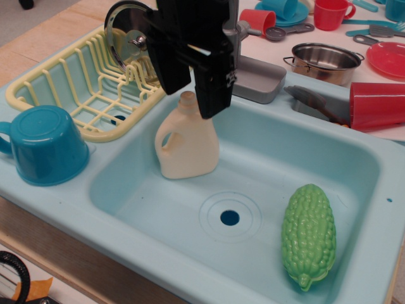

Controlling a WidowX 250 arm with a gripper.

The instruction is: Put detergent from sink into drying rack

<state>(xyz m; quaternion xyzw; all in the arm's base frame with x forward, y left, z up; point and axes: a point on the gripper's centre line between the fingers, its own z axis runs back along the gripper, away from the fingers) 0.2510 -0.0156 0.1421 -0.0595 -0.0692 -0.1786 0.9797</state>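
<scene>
The cream detergent jug [188, 147] stands upright in the light-blue sink [266, 158], against its back left wall. My black gripper [192, 95] is open right above the jug. One finger [172, 69] is left of the capped neck and the other [214, 85] is right of it, and neither holds it. The pale yellow drying rack [82, 85] sits at the back left of the sink and holds a round metal lid [126, 28], partly hidden by my gripper.
A bumpy green vegetable [309, 234] lies in the sink's front right. A drain hole [230, 217] is in the middle. A blue cup [43, 144] stands upside down at the left. A grey faucet base [258, 76], a steel pot [324, 62] and a red cup [376, 104] are behind.
</scene>
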